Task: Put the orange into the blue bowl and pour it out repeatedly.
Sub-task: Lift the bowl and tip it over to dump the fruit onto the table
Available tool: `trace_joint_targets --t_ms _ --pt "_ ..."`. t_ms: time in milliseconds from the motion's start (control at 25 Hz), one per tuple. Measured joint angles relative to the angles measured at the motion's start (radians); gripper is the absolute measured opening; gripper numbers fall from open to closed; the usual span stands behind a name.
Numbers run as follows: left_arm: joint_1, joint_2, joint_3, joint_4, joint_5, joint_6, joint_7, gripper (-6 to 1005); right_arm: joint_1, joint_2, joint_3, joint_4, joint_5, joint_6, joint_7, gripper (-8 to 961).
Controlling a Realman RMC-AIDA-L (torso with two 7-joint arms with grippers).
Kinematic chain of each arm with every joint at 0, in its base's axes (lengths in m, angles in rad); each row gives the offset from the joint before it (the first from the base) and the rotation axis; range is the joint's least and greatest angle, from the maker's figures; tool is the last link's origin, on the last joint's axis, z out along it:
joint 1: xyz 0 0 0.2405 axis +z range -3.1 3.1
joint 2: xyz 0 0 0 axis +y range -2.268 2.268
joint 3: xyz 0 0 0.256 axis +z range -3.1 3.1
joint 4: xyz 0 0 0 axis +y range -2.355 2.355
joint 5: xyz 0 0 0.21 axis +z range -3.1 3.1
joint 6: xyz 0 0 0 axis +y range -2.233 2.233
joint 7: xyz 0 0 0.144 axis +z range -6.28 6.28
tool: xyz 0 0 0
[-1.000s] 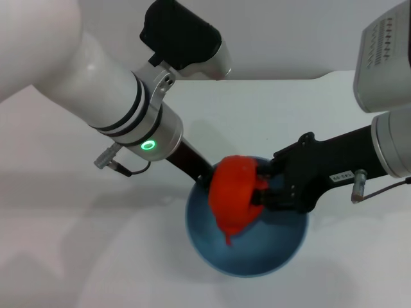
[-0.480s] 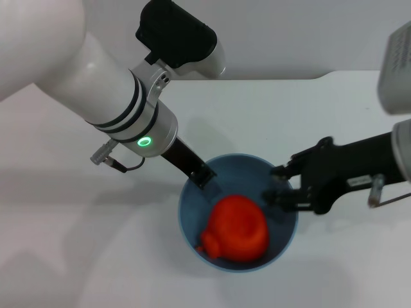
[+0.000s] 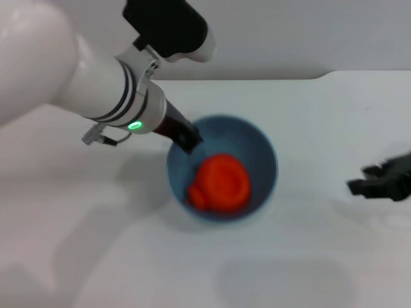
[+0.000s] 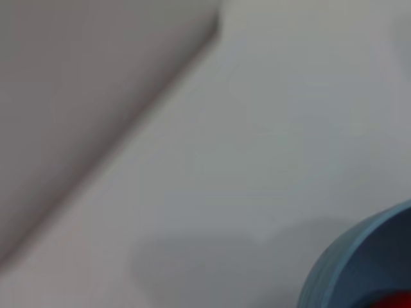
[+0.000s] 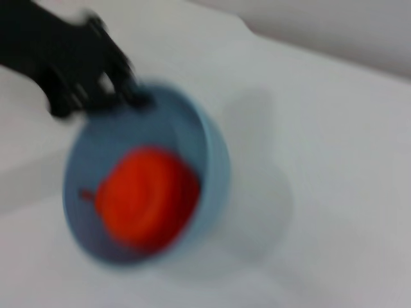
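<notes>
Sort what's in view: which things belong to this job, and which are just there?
In the job:
orange, lying in the bowl
blue bowl
left gripper, at the bowl's rim
right gripper, off to the right

Just there:
white table only

The orange (image 3: 221, 183) is a bright red-orange, plain and unpatterned, sitting against the smooth light-blue inside of the blue bowl (image 3: 263, 154). The bowl is the same pale blue outside, with no marks. Just at its rim, the left gripper (image 3: 186, 138) is black, on a white arm banded with thin black rings and a small green light. The right gripper (image 3: 379, 183) is black too. The desk (image 3: 308, 256) is plain white.
</notes>
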Motion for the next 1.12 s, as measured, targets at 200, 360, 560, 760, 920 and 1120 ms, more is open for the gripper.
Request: trace_joint_targets --t_ms 200,360,560,760,920,1120 --pt "0.132 0.002 0.071 0.133 0.124 -0.178 0.002 -1 -0.015 -0.002 0.103 0.048 -0.042 -0.052 0.040 385" --pt "0.248 0.004 0.157 0.204 0.202 -0.378 0.039 -1 -0.030 -0.005 0.176 0.084 -0.048 -0.064 0.040 386" --pt "0.400 0.002 0.261 0.205 0.206 -0.708 0.207 -1 -0.042 -0.008 0.246 0.105 -0.053 -0.080 0.035 386" --pt "0.510 -0.004 0.372 0.130 0.205 -1.057 0.485 -1 -0.056 -0.009 0.281 0.110 -0.055 -0.089 0.034 386" --pt "0.531 -0.006 0.441 0.007 0.203 -1.306 0.730 -2 -0.058 -0.007 0.291 0.110 -0.055 -0.091 0.034 386" --pt "0.499 -0.012 0.551 -0.228 0.146 -1.679 1.022 -2 -0.059 -0.005 0.292 0.111 -0.055 -0.092 0.038 386"
